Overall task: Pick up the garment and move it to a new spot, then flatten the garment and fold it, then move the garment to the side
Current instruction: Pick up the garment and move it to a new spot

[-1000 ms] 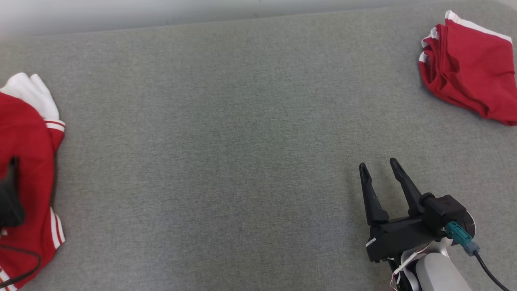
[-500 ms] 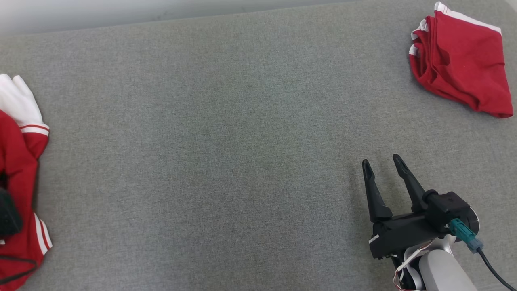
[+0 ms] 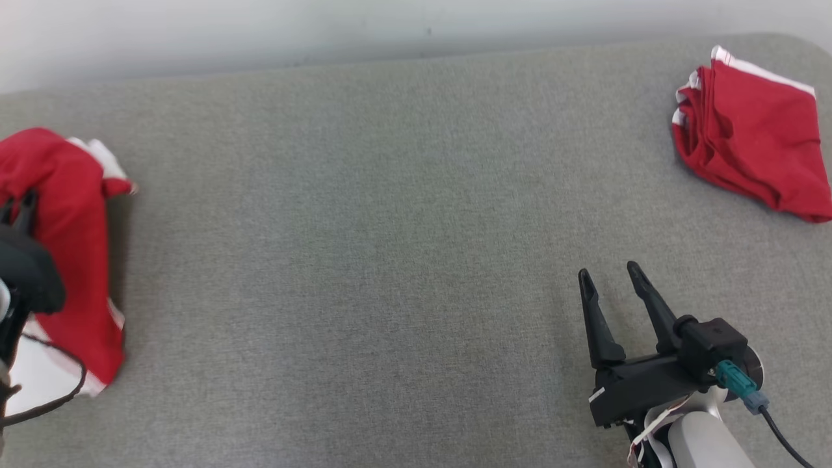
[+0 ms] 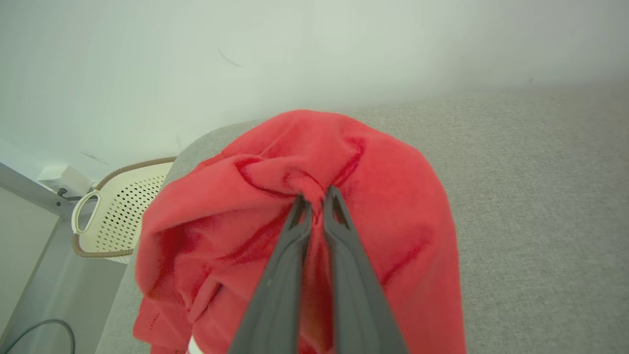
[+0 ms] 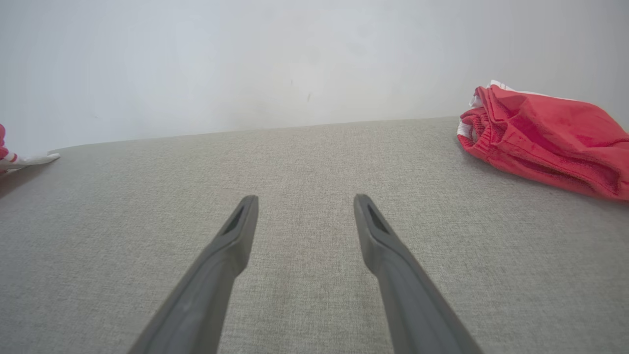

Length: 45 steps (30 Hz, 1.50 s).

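The garment, red with white trim, hangs bunched at the far left of the grey padded surface. My left gripper is shut on a raised fold of it. The left wrist view shows the two fingers pinched together in the red cloth, with the gripper at the top of the bunch and fabric draping down around it. My right gripper stands open over bare surface at the lower right, nothing between its fingers.
A second red garment, folded with white edging, lies at the far right corner. A pale wall runs behind the surface. Beyond the left edge stands a cream perforated basket, with a cable on the floor.
My left gripper has shut on the garment and raised it into a bunch; its white sleeve has been drawn up and in. The head camera has shifted. The right gripper stays open in place.
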Available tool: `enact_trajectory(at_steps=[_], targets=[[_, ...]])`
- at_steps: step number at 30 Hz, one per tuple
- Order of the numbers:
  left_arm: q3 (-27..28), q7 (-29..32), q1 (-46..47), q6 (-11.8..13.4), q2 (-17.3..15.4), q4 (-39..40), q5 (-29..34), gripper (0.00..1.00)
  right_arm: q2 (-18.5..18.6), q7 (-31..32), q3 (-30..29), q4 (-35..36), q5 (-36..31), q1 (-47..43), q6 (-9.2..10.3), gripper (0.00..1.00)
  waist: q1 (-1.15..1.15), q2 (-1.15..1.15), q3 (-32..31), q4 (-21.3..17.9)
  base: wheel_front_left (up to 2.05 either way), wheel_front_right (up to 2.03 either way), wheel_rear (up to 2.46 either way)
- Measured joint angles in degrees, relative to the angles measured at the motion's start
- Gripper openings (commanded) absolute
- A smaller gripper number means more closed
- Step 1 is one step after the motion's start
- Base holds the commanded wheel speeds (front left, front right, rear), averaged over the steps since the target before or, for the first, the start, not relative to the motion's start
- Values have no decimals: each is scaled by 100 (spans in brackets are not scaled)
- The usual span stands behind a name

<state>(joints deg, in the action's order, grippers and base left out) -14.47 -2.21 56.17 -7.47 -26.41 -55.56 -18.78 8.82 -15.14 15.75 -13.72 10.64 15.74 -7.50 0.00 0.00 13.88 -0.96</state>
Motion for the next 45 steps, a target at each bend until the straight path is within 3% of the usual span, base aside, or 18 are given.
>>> enact_trajectory(at_steps=[10, 20, 36, 41, 45], targets=[[-780, -22, 76, 0, 65, 1099, -314, 0, -104, 0, -45, -34, 46, -118, 0, 100, 0, 0, -418, 87, 0, 0, 0], [-1402, 383, -46, 0, 167, 2405, -656, 0, -266, 0, -127, -31, 57, -226, 0, 100, 0, 0, -596, -169, 0, 0, 0], [-2075, 966, -435, 20, 980, 4373, -958, 0, -347, 0, -250, -46, 59, -238, 0, 100, 0, 0, -726, -578, 0, 0, 0], [-2092, 913, -734, 190, 1282, 4773, -1168, 0, -370, 0, -300, -32, 58, -249, 0, 100, 0, 0, -717, -568, 0, 0, 0], [-2082, 864, -1124, 310, 1300, 4787, -1362, 0, -388, 0, -311, -15, 49, -257, 0, 100, 0, 0, -676, -548, 0, 0, 0]])
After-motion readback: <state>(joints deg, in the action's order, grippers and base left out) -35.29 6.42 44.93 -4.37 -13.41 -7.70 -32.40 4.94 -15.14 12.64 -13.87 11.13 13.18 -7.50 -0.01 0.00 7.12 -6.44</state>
